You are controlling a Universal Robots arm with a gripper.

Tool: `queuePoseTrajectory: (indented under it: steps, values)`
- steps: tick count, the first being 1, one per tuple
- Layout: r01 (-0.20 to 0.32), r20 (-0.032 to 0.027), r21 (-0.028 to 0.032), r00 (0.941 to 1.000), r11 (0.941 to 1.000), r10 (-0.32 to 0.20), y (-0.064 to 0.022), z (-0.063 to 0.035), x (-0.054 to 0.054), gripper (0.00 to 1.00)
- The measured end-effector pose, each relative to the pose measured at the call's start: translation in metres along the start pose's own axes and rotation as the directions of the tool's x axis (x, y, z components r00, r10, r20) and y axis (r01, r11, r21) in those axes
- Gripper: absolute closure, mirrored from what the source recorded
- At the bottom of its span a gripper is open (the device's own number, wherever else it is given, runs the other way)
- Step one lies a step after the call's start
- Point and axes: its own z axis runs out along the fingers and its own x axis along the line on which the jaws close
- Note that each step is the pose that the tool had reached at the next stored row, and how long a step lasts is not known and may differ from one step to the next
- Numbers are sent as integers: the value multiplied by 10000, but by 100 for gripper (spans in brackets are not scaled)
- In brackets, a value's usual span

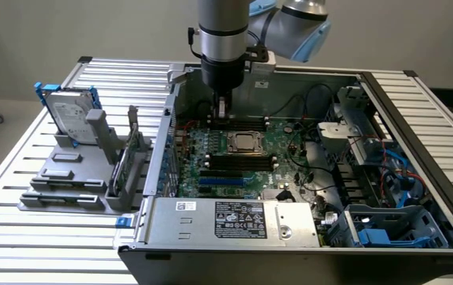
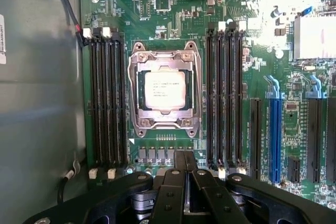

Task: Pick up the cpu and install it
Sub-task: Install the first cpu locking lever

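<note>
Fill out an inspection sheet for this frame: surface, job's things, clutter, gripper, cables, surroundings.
Surface: slatted metal table carrying an open computer case.
Job's things: cpu sits flat inside the socket frame on the motherboard; nothing is gripping it.
Clutter: hard drive with blue brackets upright in a grey fixture at the exterior view's left.
Gripper: gripper shut, empty, hanging above the board beside the socket.
Cables: black and red leads along the case wall; blue ones at the exterior view's right.
Surroundings: plain wall, a caster wheel and a cable at the left edge, dark equipment at the right.
</note>
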Motion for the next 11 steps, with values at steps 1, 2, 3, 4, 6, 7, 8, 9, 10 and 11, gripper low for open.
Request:
queuePoseTrajectory:
  steps: [1,2,3,4,6,7,8,9,10,11]
  values:
    - [56,4,-22,10000,10000,-56,1,0,4,89]
    - [110,7,-39,9999,9999,-110,2,0,6,89]
    - [165,7,-53,9999,9999,-164,2,0,10,89]
    - [216,8,-54,9998,9998,-216,3,0,12,89]
    - [223,6,-55,9998,9997,-223,3,1,12,89]
    - [223,7,-55,9998,9997,-223,3,0,12,89]
    - [223,7,-55,9998,9997,-223,3,0,12,89]
    - [222,6,-55,9998,9997,-222,3,1,12,89]
    - [222,7,-55,9998,9997,-222,3,0,12,89]
    - [223,7,-55,9998,9997,-223,3,0,12,89]
